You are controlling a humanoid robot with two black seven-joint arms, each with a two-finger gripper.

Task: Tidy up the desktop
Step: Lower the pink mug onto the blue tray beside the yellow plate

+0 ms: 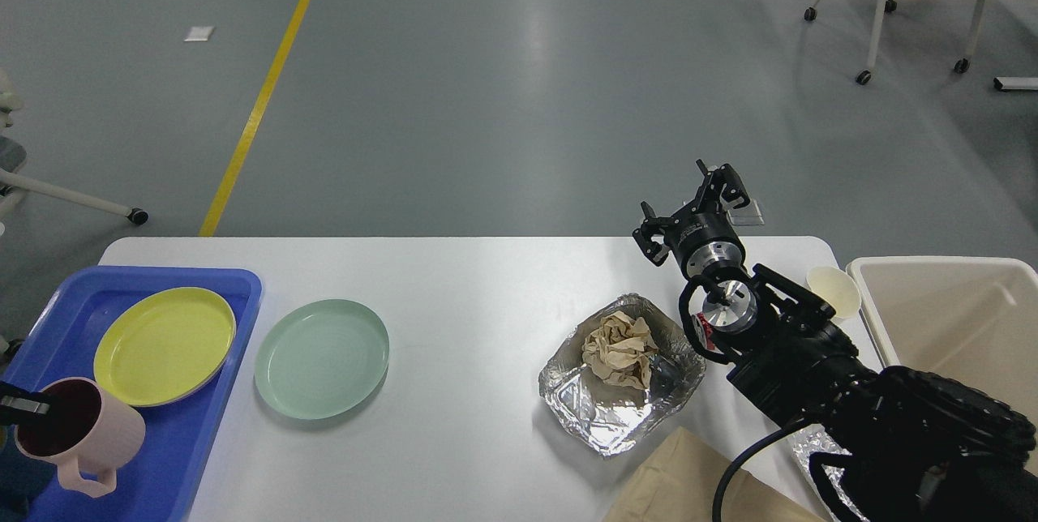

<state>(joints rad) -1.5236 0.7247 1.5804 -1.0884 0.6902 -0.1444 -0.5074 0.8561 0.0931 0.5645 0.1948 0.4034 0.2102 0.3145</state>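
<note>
We get bright, even overhead light here. It bounces off the grey floor (527,60) as pale streaks, and the foil tray (620,372) throws back small glints. Shadows under the green plate (322,358) are soft and short. Everything's sharp; near the foil tray our black arm (851,392) loses detail.

At the blue tray (219,392), the left pincer (20,408) shows only as a dark sliver on the pink mug's (85,437) rim, the rest cut off by the left edge. The tray's near end runs out of view. The brown paper (689,481) is cropped below.
</note>
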